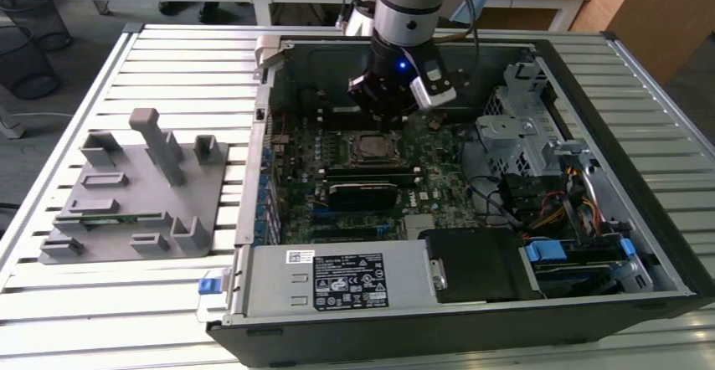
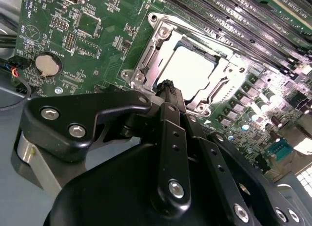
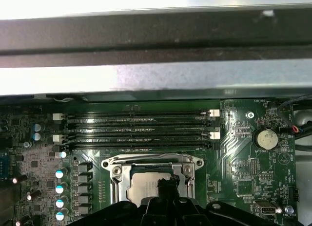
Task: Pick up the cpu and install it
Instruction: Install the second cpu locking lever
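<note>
I am hovering the gripper (image 2: 168,85) just above the cpu (image 2: 187,72) sitting in its socket (image 2: 146,60), fingers seemingly pinched together, gripping nothing, since the chip appears seated.

A slatted pale metal desk (image 1: 167,320) carried two things: an open black computer case (image 1: 625,303) toward the exterior view's right, and a grey moulded parts holder (image 1: 134,198) lying just beside it, at the left.
</note>
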Controlling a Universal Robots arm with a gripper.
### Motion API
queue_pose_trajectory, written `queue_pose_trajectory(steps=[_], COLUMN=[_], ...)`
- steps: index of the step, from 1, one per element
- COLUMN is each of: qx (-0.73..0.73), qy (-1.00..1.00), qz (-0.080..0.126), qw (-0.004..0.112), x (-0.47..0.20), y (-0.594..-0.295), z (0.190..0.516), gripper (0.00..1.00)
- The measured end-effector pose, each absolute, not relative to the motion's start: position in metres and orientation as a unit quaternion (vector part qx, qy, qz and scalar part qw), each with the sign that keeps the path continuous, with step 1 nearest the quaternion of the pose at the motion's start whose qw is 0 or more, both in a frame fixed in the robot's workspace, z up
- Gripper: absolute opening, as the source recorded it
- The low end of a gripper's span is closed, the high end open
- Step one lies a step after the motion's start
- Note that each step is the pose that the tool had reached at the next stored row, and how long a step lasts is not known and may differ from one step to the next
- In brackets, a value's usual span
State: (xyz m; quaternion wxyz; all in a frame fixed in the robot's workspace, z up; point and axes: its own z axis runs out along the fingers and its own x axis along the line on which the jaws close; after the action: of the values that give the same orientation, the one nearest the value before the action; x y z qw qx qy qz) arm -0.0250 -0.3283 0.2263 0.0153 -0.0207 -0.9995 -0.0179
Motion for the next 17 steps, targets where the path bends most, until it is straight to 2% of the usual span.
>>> queue_pose_trajectory(steps=[17], qx=[-0.013], qy=[-1.0], qz=[-0.018], qw=[0.014], x=[-0.026], y=[-0.347], z=[0.226], gripper=[0.11])
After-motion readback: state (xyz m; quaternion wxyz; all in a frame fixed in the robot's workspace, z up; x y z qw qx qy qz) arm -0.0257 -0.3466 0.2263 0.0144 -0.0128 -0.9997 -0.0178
